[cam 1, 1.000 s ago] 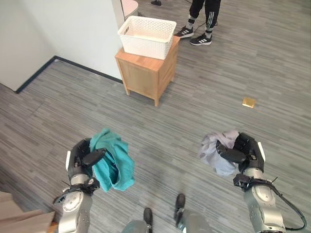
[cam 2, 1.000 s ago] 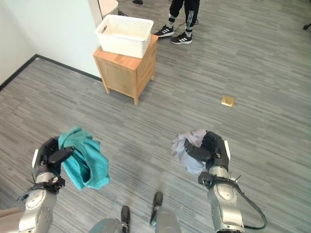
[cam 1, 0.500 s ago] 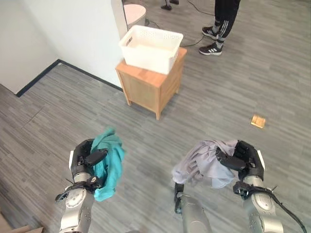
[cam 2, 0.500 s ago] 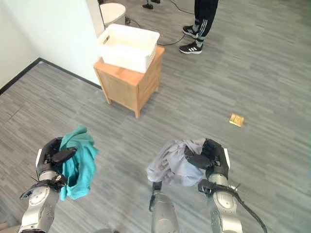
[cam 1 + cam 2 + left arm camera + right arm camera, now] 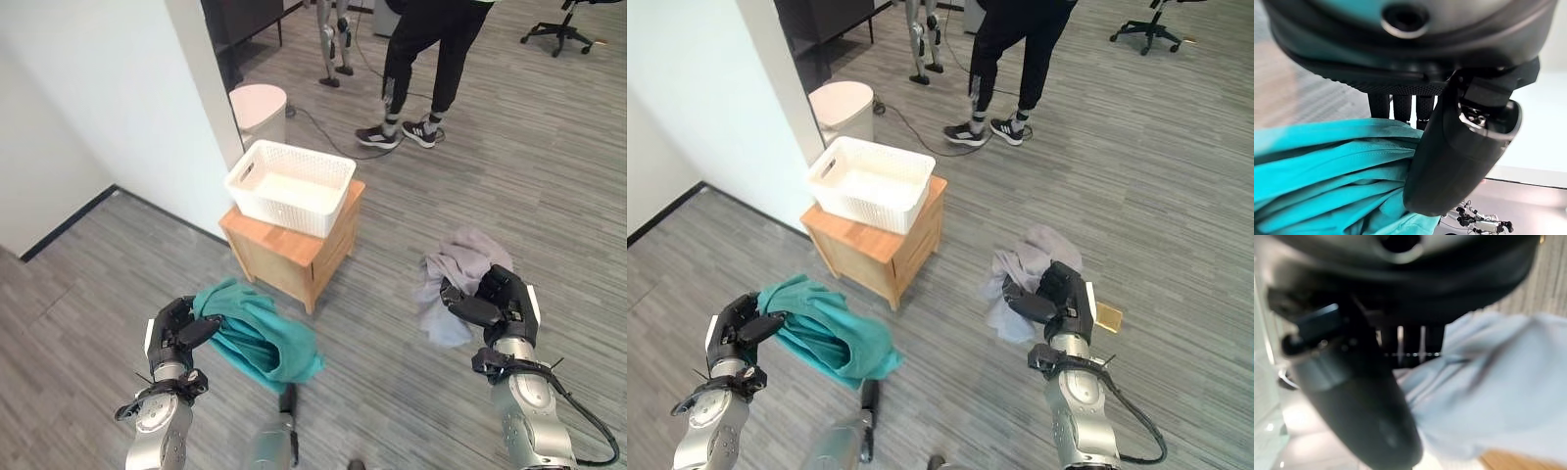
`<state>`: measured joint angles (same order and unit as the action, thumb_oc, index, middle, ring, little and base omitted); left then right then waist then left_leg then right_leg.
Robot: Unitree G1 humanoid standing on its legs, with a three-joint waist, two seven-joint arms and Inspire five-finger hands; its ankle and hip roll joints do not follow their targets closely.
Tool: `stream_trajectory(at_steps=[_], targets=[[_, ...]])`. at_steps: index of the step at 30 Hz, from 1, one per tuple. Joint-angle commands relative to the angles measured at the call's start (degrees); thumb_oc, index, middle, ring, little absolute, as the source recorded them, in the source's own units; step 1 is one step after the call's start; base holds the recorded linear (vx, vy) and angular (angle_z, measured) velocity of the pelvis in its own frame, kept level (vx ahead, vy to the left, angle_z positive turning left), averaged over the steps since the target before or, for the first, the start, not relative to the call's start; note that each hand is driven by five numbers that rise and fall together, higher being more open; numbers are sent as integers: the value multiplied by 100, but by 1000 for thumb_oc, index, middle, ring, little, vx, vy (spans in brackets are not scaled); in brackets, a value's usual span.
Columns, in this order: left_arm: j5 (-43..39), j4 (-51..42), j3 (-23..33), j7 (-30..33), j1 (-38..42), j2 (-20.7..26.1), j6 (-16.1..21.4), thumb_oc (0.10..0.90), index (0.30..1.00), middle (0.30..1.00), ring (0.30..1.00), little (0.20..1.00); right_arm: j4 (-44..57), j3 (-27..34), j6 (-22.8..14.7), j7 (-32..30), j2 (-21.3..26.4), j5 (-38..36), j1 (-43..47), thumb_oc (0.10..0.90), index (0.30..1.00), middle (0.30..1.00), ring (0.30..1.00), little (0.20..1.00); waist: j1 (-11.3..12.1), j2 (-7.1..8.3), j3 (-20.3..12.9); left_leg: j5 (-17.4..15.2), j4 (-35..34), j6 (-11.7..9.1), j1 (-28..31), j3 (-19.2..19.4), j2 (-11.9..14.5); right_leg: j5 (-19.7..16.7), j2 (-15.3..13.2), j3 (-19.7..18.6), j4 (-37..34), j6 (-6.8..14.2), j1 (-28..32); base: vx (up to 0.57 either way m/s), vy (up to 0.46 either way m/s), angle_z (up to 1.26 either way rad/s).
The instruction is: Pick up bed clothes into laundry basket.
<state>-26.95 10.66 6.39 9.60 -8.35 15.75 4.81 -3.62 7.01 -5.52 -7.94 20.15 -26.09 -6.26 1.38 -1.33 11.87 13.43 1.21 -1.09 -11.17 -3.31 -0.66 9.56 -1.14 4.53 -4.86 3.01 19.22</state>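
The 2 bed clothes are both off the floor, 1 in each hand. The crumpled teal cloth garment is bunched in the left hand, whose fingers and thumb curl round a gathered fold, as the left wrist view shows with the thumb pressed over the teal folds; the rest hangs down and away toward the robot's right, so its long axis runs slantwise from the hand down to the loose hem. The pale grey-lilac crumpled cloth garment is pinched in the right hand, thumb and fingers closed on a bunch of it; it bulges above the hand and drapes down on its inner side, long axis roughly upright.

Both pieces look light, soft and limp, with no stiffness to hold a shape; they should not break or slip easily, yet trailing ends may swing, snag or hang over a rim; a hold on a thick gathered bunch near the middle, as now, seems the surest.

Ahead stands the white perforated plastic laundry basket, seemingly empty, on top of a small light wooden cabinet serving as its desk, beside a white wall; the teal cloth is near the cabinet's front, the grey one well apart to its right. Beyond, a person's dark-trousered legs stand on the grey plank floor, and a pale round bin sits by the wall.
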Motion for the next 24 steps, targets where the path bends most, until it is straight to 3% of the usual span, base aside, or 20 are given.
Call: stream_trajectory(at_steps=[1, 4, 5, 7, 8, 9, 11, 13, 14, 15, 17, 19, 22, 23, 24], targets=[[23, -661, 357, 9, 421, 406, 787, 400, 300, 300, 300, 300, 715, 246, -638, 116, 249, 59, 501, 400, 300, 300, 300, 300, 99, 73, -355, -412, 35, -510, 214, 95, 332, -78, -63, -301, 317, 86, -627, 398, 159, -7], [77, -715, 372, 96, 458, 424, 804, 400, 300, 300, 300, 300, 723, 314, -658, -28, 158, 253, 478, 400, 300, 300, 300, 300, 77, 171, -494, -597, 228, -348, 238, 184, 206, 28, -281, -339, 531, 202, -584, 244, 135, -3], [99, -792, 460, 139, 423, 461, 821, 400, 300, 300, 300, 300, 714, 344, -655, -165, 103, 457, 574, 400, 300, 300, 300, 300, 107, 216, -534, -817, 288, -167, 304, 245, 157, -2, -406, -421, 1042, 320, -775, 272, 197, -21], [166, -836, 532, 239, 430, 533, 808, 400, 300, 300, 300, 300, 761, 313, -637, -292, 24, 682, 755, 400, 300, 300, 300, 300, 109, 189, -450, -1026, 326, 29, 460, 339, 136, -303, -493, -525, 2218, 507, -1427, 150, 165, -34], [166, -835, 532, 239, 431, 534, 808, 400, 300, 300, 300, 300, 761, 314, -636, -292, 23, 682, 756, 400, 300, 300, 300, 300, 121, 193, -458, -1027, 328, 29, 450, 352, 136, -292, -496, -539, 2241, 507, -1452, 98, 159, -18], [184, -838, 506, 277, 516, 631, 821, 400, 300, 300, 300, 300, 823, 312, -641, -368, 3, 812, 862, 400, 300, 300, 300, 300, -10, 81, -283, -1049, 274, 98, 658, 297, 210, -690, -363, -677, 3117, 624, -1943, 89, 113, -26], [305, -901, 517, 274, 566, 732, 840, 400, 300, 300, 300, 300, 852, 385, -622, -418, 35, 953, 894, 400, 300, 300, 300, 300, -98, 29, -231, -1128, 105, 114, 883, 157, 206, -580, -303, -841, 3333, 587, -2240, 172, 76, 4], [300, -1000, 546, 274, 638, 790, 875, 400, 300, 300, 300, 300, 798, 417, -606, -464, 111, 917, 1012, 400, 300, 300, 300, 300, -74, 23, -245, -1161, -115, 31, 1060, 218, 266, -482, -727, -537, 2710, 557, -2365, 243, -123, 20], [238, -1047, 565, 273, 721, 805, 881, 400, 300, 300, 300, 300, 762, 515, -591, -408, 325, 865, 1093, 400, 300, 300, 300, 300, -151, 126, -262, -1261, -250, -45, 1236, 125, 196, -579, -872, -391, 1673, 578, -2474, 215, -167, -7], [237, -1049, 564, 276, 730, 803, 876, 400, 300, 300, 300, 300, 750, 520, -594, -404, 335, 855, 1106, 400, 300, 300, 300, 300, -167, 114, -250, -1208, -242, -41, 1206, 111, 198, -690, -870, -360, 1554, 578, -2433, 230, -138, -2], [266, -1061, 419, 218, 890, 880, 850, 400, 300, 300, 300, 300, 683, 600, -504, -245, 690, 702, 1022, 400, 300, 300, 300, 300, -297, 228, -308, -1189, -229, -25, 1153, -135, 107, -517, -547, -1328, 1188, 592, -2094, 120, -33, 54], [240, -1060, 449, 184, 882, 869, 890, 400, 300, 300, 300, 300, 688, 619, -484, -192, 826, 686, 1095, 400, 300, 300, 300, 300, -209, 294, -372, -1207, -379, -53, 1247, -57, 125, -552, -625, -1207, 990, 588, -2043, 107, -81, 107], [55, -1049, 224, 9, 872, 732, 902, 400, 300, 300, 300, 300, 348, 664, -475, 61, 2039, 585, 1495, 400, 300, 300, 300, 300, -114, 481, -603, -1307, -287, -155, 1282, -167, 160, -667, -608, -1005, 467, 527, -1621, 155, -176, 7], [55, -1050, 226, 8, 873, 719, 902, 400, 300, 300, 300, 300, 322, 655, -488, 67, 2060, 574, 1512, 400, 300, 300, 300, 300, -125, 470, -599, -1312, -279, -155, 1280, -175, 159, -669, -609, -996, 457, 527, -1611, 100, -104, 11], [13, -1067, 133, -61, 837, 735, 884, 400, 300, 300, 300, 300, 163, 584, -459, 128, 2374, 570, 1670, 400, 300, 300, 300, 300, -78, 508, -624, -1311, -273, -168, 1273, -196, 175, -655, -609, -947, 419, 512, -1546, 51, -54, 11]])
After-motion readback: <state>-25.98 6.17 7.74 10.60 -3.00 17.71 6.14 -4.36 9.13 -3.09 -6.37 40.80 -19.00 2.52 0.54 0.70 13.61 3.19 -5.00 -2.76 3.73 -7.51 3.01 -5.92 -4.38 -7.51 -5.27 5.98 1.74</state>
